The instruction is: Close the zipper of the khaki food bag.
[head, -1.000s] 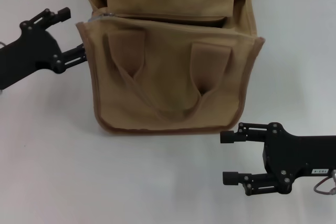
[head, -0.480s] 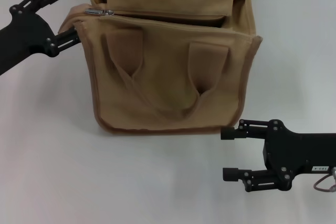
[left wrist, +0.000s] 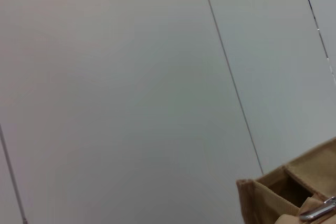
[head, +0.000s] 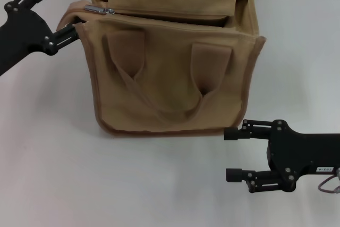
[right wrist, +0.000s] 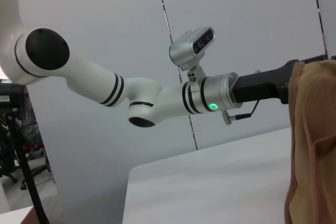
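- standing upright on the white table [head: 64, 174], the khaki food bag [head: 170, 89] fills the middle of the head view, its looped strap handle hanging against the near face.
- the zipper [head: 159, 15] runs along the top panel from about 9 o'clock to 3 o'clock, and its tape gapes apart over most of that length, showing the dark inside of the bag.
- the silver pull [head: 99, 9] sits at the 9 o'clock end of the zipper, at the bag's upper corner; in the left wrist view the same pull [left wrist: 317, 211] shows at the frame's edge beside the open bag mouth.
- the left gripper [head: 53, 11] is at 9 o'clock of the bag, just beside that corner; its fingers are spread wide apart, one raised clear of the bag and the other reaching up to the corner's brown binding, though whether it touches the cloth cannot be told. nothing is clamped between them.
- the pull lies just toward 3 o'clock of the left gripper's lower finger [head: 66, 34], near but apart from it.
- the right gripper [head: 232, 154] sits low on the table at about 5 o'clock of the bag, fingers wide apart and holding nothing, its upper finger near the bag's bottom edge.
- the right wrist view shows the left arm [right wrist: 157, 98] reaching to the bag's side [right wrist: 315, 140].
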You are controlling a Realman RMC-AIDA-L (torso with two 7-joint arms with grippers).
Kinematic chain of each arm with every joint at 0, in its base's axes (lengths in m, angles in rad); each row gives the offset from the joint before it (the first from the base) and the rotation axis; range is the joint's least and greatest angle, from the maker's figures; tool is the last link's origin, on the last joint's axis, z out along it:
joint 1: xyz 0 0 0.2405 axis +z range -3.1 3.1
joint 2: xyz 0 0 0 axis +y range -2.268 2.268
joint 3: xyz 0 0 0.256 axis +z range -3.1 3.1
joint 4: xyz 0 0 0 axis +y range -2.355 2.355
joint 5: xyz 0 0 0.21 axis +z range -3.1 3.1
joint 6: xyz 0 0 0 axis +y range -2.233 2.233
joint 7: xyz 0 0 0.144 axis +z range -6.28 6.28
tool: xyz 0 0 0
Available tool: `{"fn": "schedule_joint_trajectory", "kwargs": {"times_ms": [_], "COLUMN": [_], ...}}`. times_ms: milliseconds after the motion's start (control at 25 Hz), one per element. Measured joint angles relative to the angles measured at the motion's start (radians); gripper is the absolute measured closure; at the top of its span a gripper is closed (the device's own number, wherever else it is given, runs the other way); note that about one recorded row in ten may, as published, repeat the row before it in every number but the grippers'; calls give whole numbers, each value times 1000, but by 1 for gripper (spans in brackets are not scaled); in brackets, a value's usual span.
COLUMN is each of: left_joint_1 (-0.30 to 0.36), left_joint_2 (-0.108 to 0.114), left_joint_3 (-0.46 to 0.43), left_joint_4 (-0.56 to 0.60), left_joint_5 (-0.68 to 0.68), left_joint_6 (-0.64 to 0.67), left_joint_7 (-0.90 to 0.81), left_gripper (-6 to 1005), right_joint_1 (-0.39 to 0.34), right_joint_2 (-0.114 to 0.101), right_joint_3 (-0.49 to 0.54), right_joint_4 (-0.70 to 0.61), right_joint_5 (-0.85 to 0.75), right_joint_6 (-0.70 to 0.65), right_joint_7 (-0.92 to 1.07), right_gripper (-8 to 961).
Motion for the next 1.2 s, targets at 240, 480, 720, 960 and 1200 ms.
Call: {"fn": "schedule_joint_trajectory", "kwargs": {"times_ms": [240, 480, 720, 960, 1200], "left_joint_1": [3, 18, 20, 28, 29], "left_joint_2": [1, 1, 1, 2, 2], "left_joint_3": [15, 18, 18, 18, 11], "left_joint_4": [-1, 1, 0, 2, 10], "left_joint_5": [3, 7, 6, 5, -4], "left_joint_6": [7, 48, 59, 84, 130], "left_joint_7": [25, 76, 80, 80, 73], "left_gripper": [231, 486, 712, 862, 961], "right_joint_1": [-2, -5, -5, -8, -12], "right_joint_2": [1, 2, 2, 2, 2], "right_joint_3": [0, 0, 0, 0, 0], "right_joint_4": [0, 1, 2, 5, 6], "right_joint_5": [1, 12, 12, 13, 60], "right_joint_6": [-2, -4, -4, -5, -30], "right_joint_7": [0, 0, 0, 0, -5], "right_gripper": [192, 192, 192, 192, 192]}}
